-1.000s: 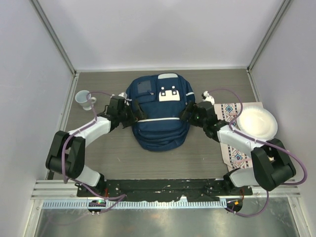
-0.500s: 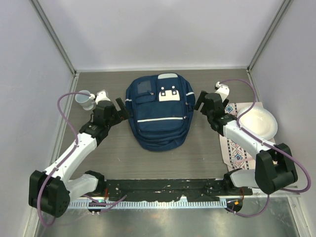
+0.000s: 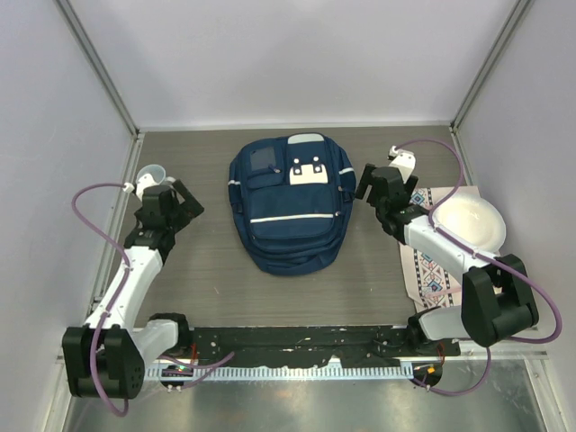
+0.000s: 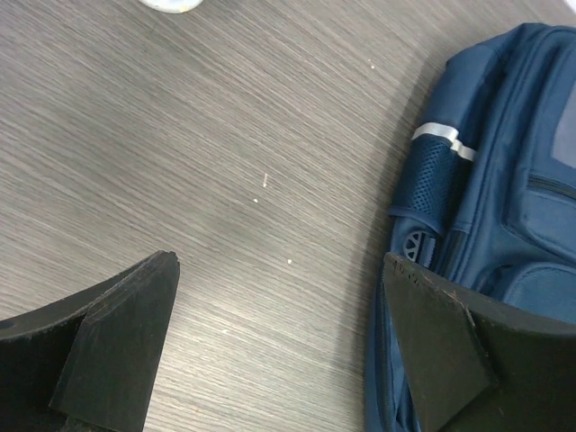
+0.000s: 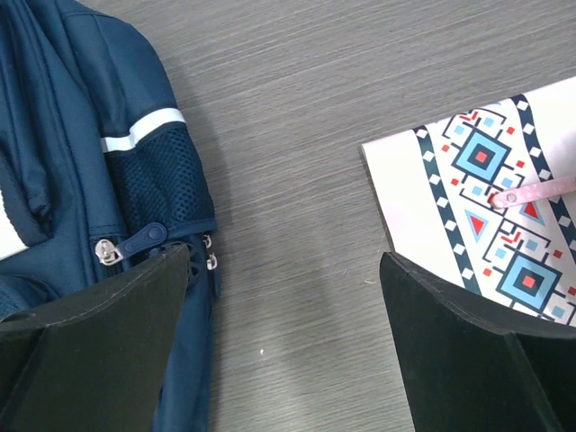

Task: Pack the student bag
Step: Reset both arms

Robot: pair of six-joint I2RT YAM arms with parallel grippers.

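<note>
My left gripper (image 4: 279, 265) has its fingers spread wide with nothing between them. It hangs over bare table (image 3: 216, 279) to the left of the backpack (image 3: 288, 202). It is near the bag's left side but not touching it. Through that wrist camera I see the bag's mesh side pocket (image 4: 432, 175) and a white stripe end above it.

My right gripper (image 5: 285, 256) is spread just as wide and also empty. It sits over the strip of table between the backpack's right side and a patterned placemat (image 5: 468, 180). From that wrist I can make out two zipper pulls (image 5: 135, 243) below the right mesh pocket. A flat pink strip lies on the mat.

The backpack lies flat in the middle of the table, toward the far side, between the two grippers. Its front pockets and white patch face up, and a thin white stripe runs across it. I cannot tell whether any compartment is unzipped.

A small pale cup (image 3: 151, 174) stands at the far left, just beyond the left gripper. A white bowl (image 3: 468, 223) rests on the placemat at the right edge, beside my right arm.
</note>
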